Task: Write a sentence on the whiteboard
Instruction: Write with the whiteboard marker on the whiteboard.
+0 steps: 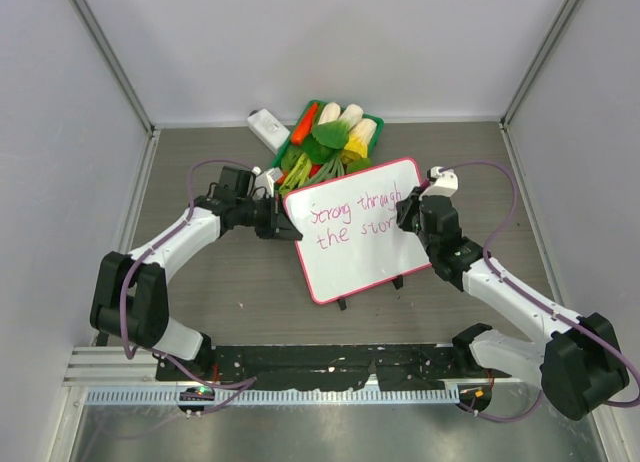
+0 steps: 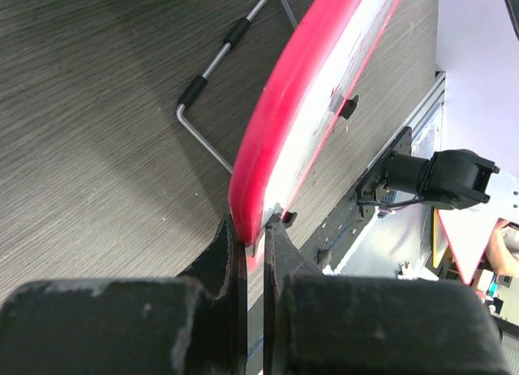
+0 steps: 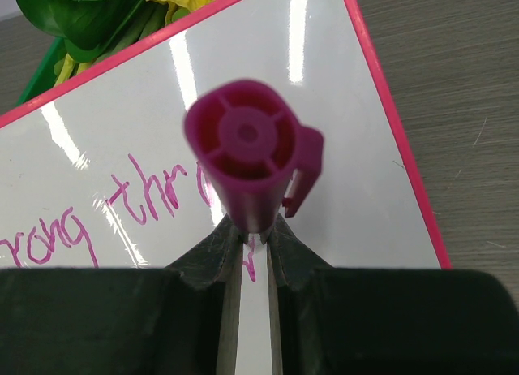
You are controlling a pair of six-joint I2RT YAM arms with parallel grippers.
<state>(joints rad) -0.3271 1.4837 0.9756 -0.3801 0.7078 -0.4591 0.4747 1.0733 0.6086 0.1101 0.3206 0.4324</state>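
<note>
Where fingers [image 2: 227, 257] meet rim [image 2: 272, 123], left gripper [image 2: 254, 233]: closed on board [image 1: 375, 260] edge.
Right gripper [image 3: 255, 229]: closed on magenta marker [image 3: 247, 144], over board.
Sentence [image 1: 345, 222]: two magenta lines.

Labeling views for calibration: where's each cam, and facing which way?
Top: above, behind left arm and right arm, both shown, facing down at table.
Left wrist: on left arm, facing along left tool, shut on board edge.
Right wrist: on right arm, facing past right tool, shut on marker, onto sentence.
Shared: board, in all three.
</note>
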